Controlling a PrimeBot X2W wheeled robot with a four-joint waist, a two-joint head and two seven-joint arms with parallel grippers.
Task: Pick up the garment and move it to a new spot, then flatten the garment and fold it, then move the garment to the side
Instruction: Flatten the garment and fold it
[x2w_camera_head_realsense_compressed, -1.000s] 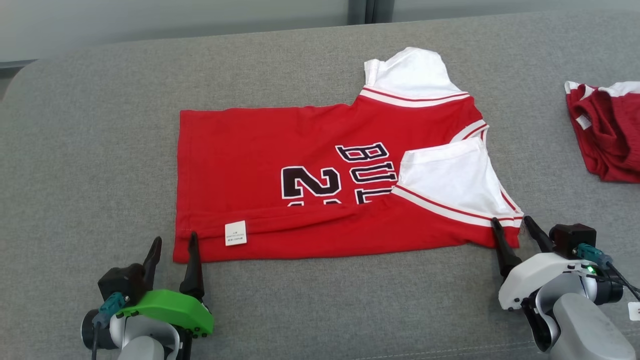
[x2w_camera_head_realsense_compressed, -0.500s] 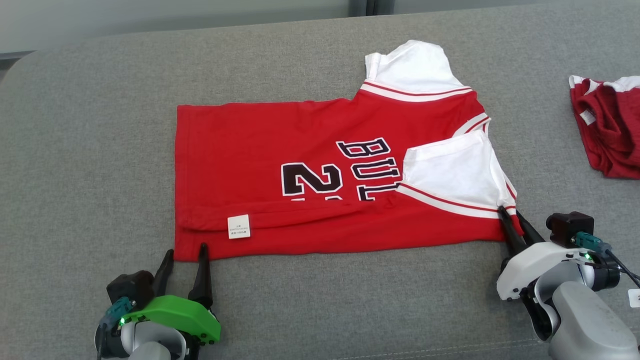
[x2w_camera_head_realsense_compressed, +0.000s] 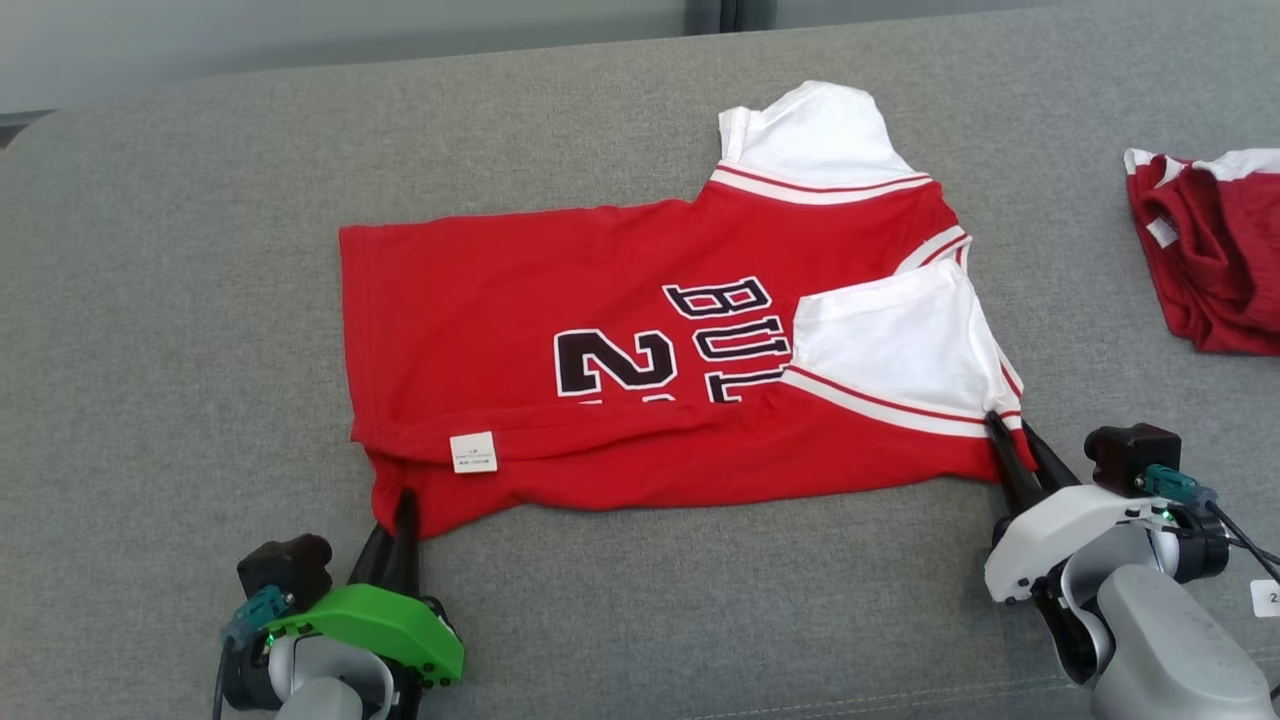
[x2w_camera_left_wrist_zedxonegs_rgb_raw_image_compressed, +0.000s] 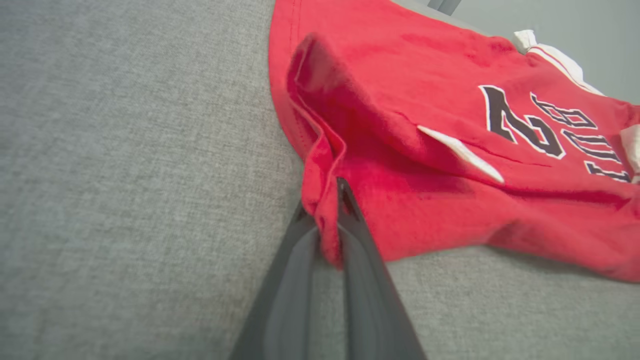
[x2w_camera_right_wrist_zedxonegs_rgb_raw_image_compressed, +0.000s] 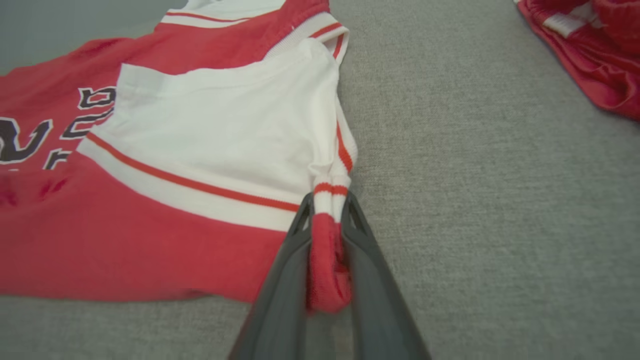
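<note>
Red knit garment (x2w_camera_head_realsense_compressed: 520, 290), short-sleeved, is laid flat at mid-surface on grey woven upholstery (x2w_camera_head_realsense_compressed: 180, 300), hem toward the robot's left, neck toward its right.

- Near long edge is turned over onto the front. A small square white label (x2w_camera_head_realsense_compressed: 473, 452) is exposed on the turned strip.
- Black, white-outlined numeral and letters are partly covered by that strip and by the near white sleeve (x2w_camera_head_realsense_compressed: 900, 350), which is folded onto the chest.
- Far white sleeve (x2w_camera_head_realsense_compressed: 815, 135) is spread out smooth. Seams are trimmed with red-and-white bands.
- Left tool (x2w_camera_head_realsense_compressed: 397, 515): fingers (x2w_camera_left_wrist_zedxonegs_rgb_raw_image_compressed: 365, 280) are pressed together on the near hem corner. The cloth there is puckered and drawn up into a soft ridge.
- Right tool (x2w_camera_head_realsense_compressed: 1015, 445): fingers (x2w_camera_right_wrist_zedxonegs_rgb_raw_image_compressed: 285, 280) are clamped on the near shoulder corner. A thick red roll of cloth is bunched between them, with the striped band just above the tips.
- Second red garment (x2w_camera_head_realsense_compressed: 1215, 250), crumpled, with a white trim, is noted well apart at the right edge.
</note>
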